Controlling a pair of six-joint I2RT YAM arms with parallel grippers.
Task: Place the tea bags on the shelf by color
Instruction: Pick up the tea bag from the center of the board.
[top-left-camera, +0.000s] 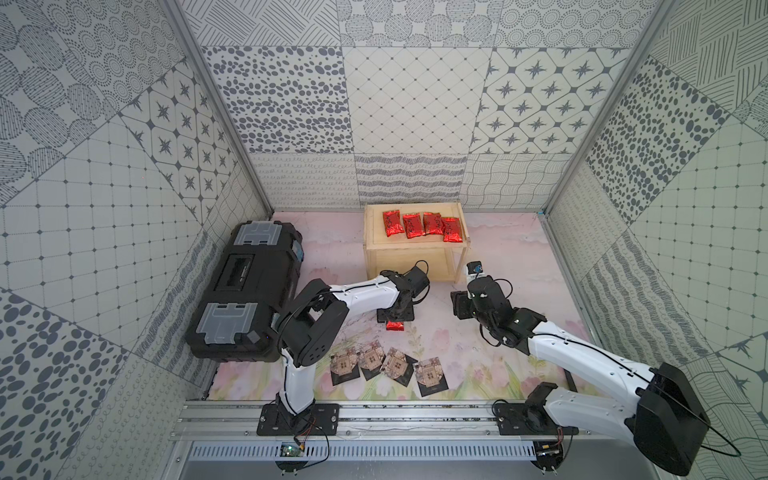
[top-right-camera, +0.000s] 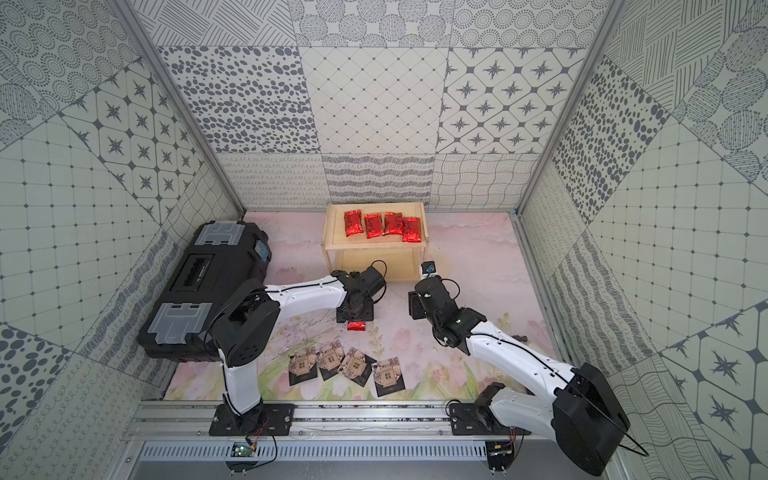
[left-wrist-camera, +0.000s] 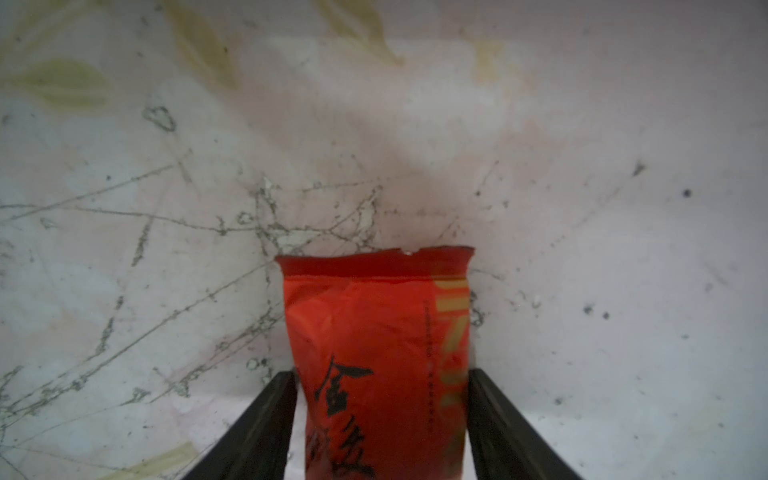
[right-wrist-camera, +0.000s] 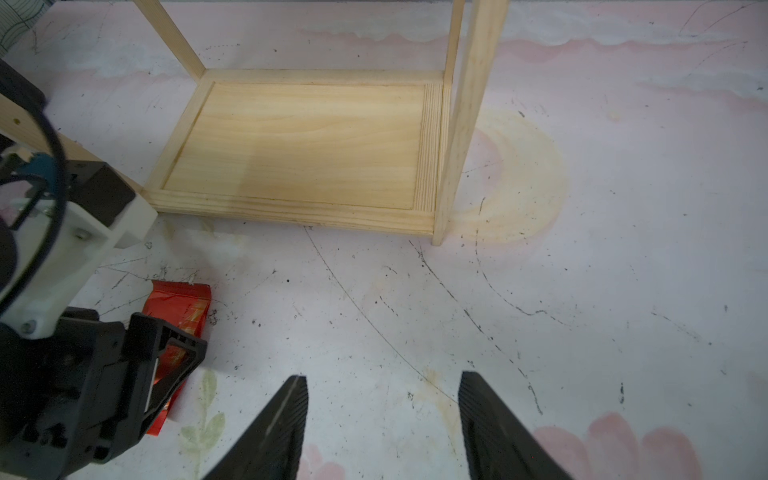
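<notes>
Overall, the table (top-left-camera: 532, 257) carries every item under inspection; the black toolbox (top-left-camera: 245, 291) stands at the robot's left side and plays no part in the sorting. The shelf (top-left-camera: 374, 232) stands at the far middle of the table; its upper tier holds four red tea bags (top-left-camera: 412, 225) laid side by side, while its lower tier (right-wrist-camera: 307, 141) is bare wood in the right wrist view. Four black tea bags (top-left-camera: 397, 365) lie in a loose row on the table near the arm bases, well apart from the shelf; none has been shelved. A fifth red tea bag (left-wrist-camera: 374, 353) lies on the table between the shelf and the black row; the left pincer (left-wrist-camera: 382, 374) is down over it, its jaws open at both long edges, not yet grasping it, and it is not seen clear of the surface. The right pincer (right-wrist-camera: 383, 376) hangs released near the shelf's front corner post, nothing between its jaws.

Assessment: the red group is nearly complete, one bag outstanding and not yet in hand; the black group is wholly outstanding, the lower tier being the likely place for it.
</notes>
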